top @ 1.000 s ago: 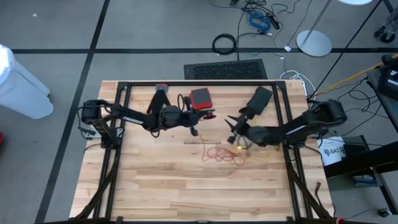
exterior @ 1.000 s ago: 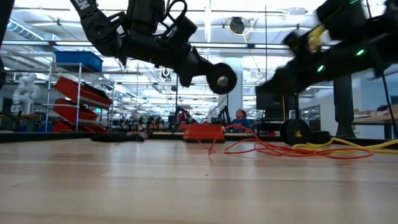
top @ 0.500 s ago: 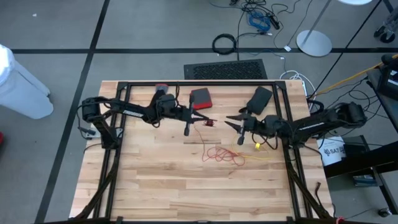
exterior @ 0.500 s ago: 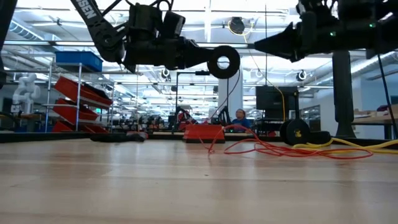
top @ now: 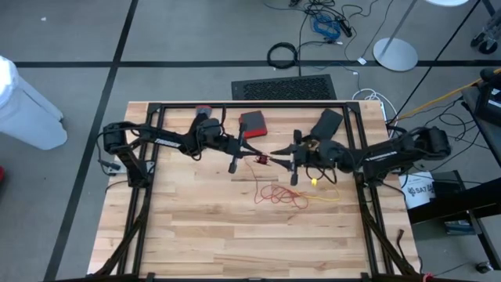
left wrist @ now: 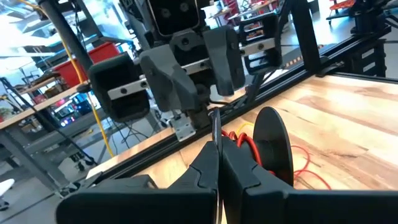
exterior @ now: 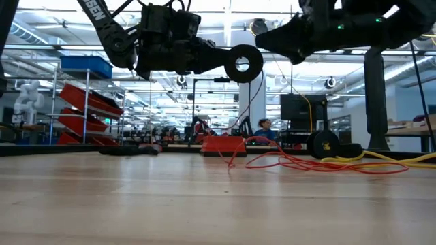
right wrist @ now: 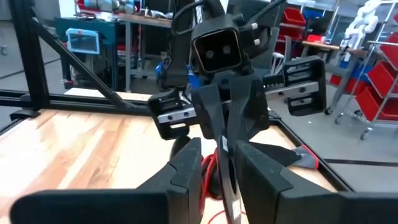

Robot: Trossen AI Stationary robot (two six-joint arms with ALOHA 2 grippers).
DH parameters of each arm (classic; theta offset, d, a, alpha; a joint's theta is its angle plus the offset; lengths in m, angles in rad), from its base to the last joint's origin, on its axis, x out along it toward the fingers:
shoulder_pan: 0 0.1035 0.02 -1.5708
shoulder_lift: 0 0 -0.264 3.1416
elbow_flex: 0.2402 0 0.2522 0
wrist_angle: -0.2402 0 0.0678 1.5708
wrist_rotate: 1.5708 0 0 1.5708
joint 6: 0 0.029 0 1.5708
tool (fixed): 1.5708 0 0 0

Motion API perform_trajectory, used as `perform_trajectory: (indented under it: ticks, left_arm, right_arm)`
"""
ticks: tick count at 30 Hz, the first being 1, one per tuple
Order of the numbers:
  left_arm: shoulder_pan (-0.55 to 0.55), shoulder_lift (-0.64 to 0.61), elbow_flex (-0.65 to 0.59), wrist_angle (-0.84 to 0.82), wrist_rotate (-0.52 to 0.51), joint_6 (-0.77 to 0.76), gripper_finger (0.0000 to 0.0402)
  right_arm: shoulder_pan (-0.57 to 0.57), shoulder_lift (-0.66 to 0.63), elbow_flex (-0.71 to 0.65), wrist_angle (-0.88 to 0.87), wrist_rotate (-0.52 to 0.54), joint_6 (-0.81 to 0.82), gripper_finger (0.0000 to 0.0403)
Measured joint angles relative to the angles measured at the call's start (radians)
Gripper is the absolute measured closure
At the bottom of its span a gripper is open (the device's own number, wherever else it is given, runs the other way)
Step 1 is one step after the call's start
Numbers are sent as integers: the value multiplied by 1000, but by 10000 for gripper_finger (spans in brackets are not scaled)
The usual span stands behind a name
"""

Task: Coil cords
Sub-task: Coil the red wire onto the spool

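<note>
Where the low view starts, at the bottom of the frame, we see only the bare wooden table [exterior: 204, 204]. Farther back, at centre right, a loose red cord [exterior: 306, 163] sprawls on the wood, and a yellow cord [exterior: 402, 158] runs off toward the right edge. From above, that red tangle sits just right of the table's centre, with the yellow cord trailing to its right.

Above the tangle in the high view, the two arms meet tip to tip near the middle of the frame. The left gripper [left wrist: 216, 155] reaches in from the left with its fingers pressed together. The thin rim of a black spool stands at their tips, though we cannot tell whether it is held. The small spool of red wire [top: 263, 160] shows between the two grippers. The right gripper [right wrist: 217, 158] reaches in from the right, facing the left one, partly open, and we cannot tell whether it is gripping anything.

Beyond them, toward the top of the table, lie a red box [top: 253, 124] and a flat black object [top: 327, 122]. On the floor past the table, upper centre, lies a thick black cable ring [top: 283, 55].
</note>
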Motion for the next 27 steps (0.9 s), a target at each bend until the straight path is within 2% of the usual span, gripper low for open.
perform_trajectory:
  ticks: [6,15,25,27]
  left_arm:
    - [-3,0,0,-5,0,0,401]
    - [-13,0,0,1,0,1,401]
    - [-16,0,1,4,7,-1,401]
    - [-20,0,1,4,8,-3,401]
  right_arm:
    - [-1,56,42,1,0,-2,321]
    - [-1,66,45,-18,1,17,324]
    - [0,66,45,-20,1,11,394]
    - [0,65,45,-20,1,10,399]
